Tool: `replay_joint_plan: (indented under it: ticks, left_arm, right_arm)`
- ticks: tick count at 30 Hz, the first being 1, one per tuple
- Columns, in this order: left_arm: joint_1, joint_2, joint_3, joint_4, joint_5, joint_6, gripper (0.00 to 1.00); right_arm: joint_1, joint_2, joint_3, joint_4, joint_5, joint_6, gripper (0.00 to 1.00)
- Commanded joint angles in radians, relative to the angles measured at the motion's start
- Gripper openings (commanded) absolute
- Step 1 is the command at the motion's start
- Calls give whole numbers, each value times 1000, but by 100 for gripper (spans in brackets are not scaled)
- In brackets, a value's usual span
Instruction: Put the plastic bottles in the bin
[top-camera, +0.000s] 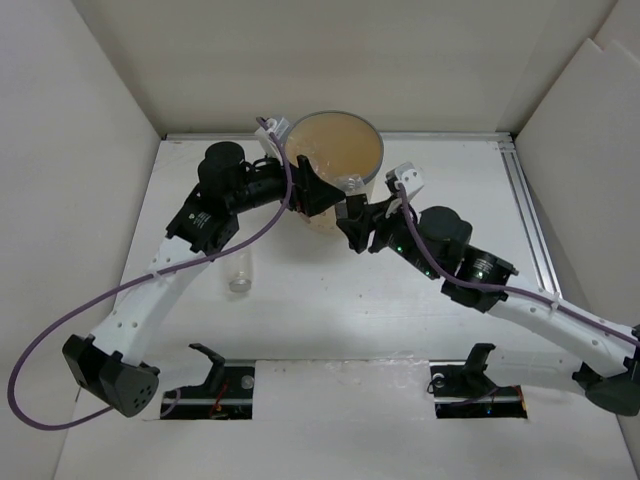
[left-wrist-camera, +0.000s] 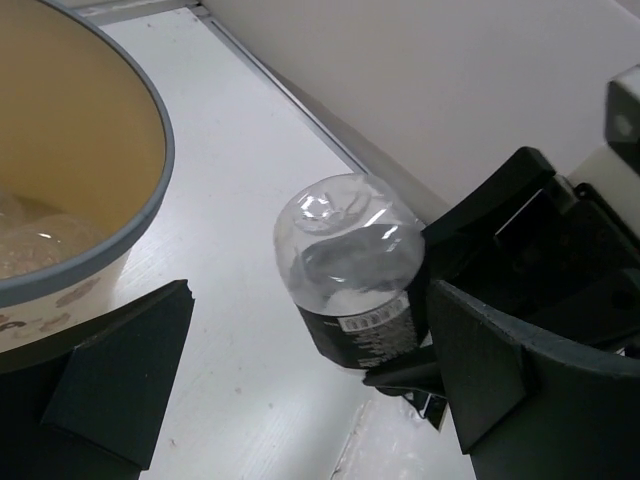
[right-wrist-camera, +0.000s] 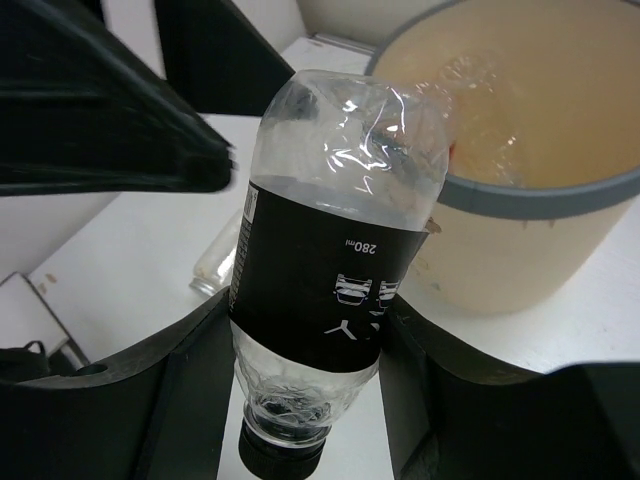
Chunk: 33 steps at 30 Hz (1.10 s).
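Note:
My right gripper (right-wrist-camera: 305, 380) is shut on the black-labelled bottle (right-wrist-camera: 320, 270), cap down, and holds it tilted beside the bin's (right-wrist-camera: 530, 200) near rim. In the top view this bottle (top-camera: 352, 184) sits at the bin's (top-camera: 375, 150) front edge, held by the right gripper (top-camera: 352, 208). My left gripper (top-camera: 310, 188) is open and empty, close to the left of the bottle; in its own view the left gripper (left-wrist-camera: 300, 400) faces the bottle (left-wrist-camera: 345, 260). Clear bottles (right-wrist-camera: 470, 85) lie inside the bin. Another clear bottle (top-camera: 240, 272) lies on the table.
The two grippers are close together at the bin's front. The left gripper's finger (right-wrist-camera: 110, 130) fills the upper left of the right wrist view. White walls enclose the table; a metal rail (top-camera: 530, 220) runs along the right side.

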Motion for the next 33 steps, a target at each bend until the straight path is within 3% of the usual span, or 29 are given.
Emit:
replay_joint_plan:
  ticks: [1,9,15,18,19,21,22,23,27,30,31,33]
  left_arm:
    - [-1,2,-4,75,47,-16,100]
    - [-1,2,-31,152,82,-51,100]
    - [-1,2,-63,241,173,-91,96]
    - [-1,2,-64,241,182,-91,78]
    - [-1,2,-64,241,182,-91,62]
    - [-1,2,-64,241,182,-91,50]
    - [-1,2,-64,241,161,-91,35]
    - [-1,2,-50,241,161,-91,27]
    - [-1,11,1,242,110,-114,7]
    - [-1,67,88,252,69,-135,3]
    - [-1,85,122,235,12,-135,3]
    - [12,163,203,180,-58,-112,2]
  right_arm:
    - [2,-56,18,141,-93,-38,35]
    - [2,-28,27,228,-241,-49,35]
    - [2,-2,16,259,-261,-58,35]
    - [2,-2,7,289,-261,-58,35]
    - [2,-2,7,289,-252,-58,35]
    - [2,-2,16,300,-251,-58,35]
    - [2,11,16,300,-265,-58,37]
    - [2,21,16,300,-265,-58,37]
    - [2,32,16,300,-250,-67,49]
    - [2,32,-10,300,-186,-77,93]
    - [-9,32,-21,300,-134,-77,100]
    - [-36,22,-64,300,-83,-77,100]
